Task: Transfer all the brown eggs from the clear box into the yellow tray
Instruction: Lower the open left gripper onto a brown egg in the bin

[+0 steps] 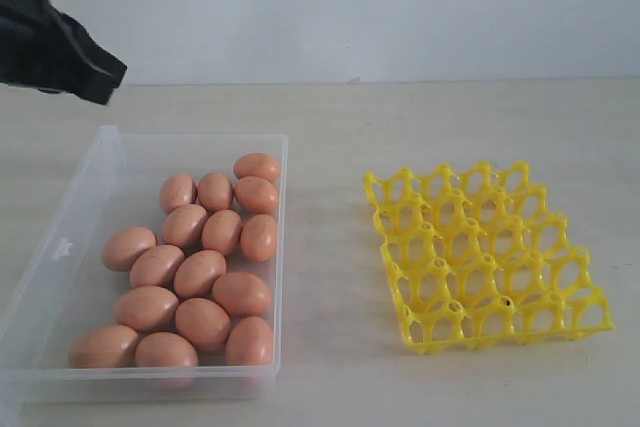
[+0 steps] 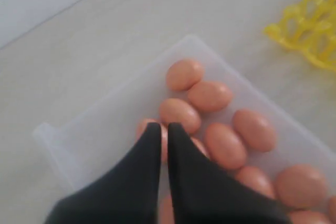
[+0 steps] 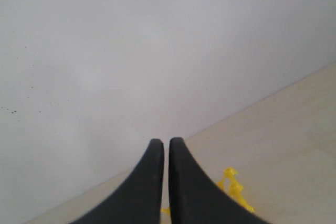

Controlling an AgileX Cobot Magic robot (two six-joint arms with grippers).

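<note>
1. We see the left gripper (image 2: pixel 164 127) clenched, its 2 black fingers pressed tip to tip with nothing between them.
2. In the exterior view it hangs in the air above the far left corner of the clear box (image 1: pixel 62 243), clear of the box walls.
3. From the left wrist view its tips point down over the far end of the egg pile; we cannot tell from there how high they stand.
4. The right gripper (image 3: pixel 166 141) is likewise clenched and carries nothing. It faces the pale wall, with a scrap of yellow lattice showing below its tips, and the exterior view does not catch it.
5. The clear box sits on the left half of the worktop, its near short wall close to the front edge.
6. We count 16 brown eggs (image 1: pixel 199 273), all lying in the box, packed against its right-hand wall and touching one another.
7. The yellow tray (image 1: pixel 487 259) lies flat on the right half of the worktop, well apart from the box.
</note>
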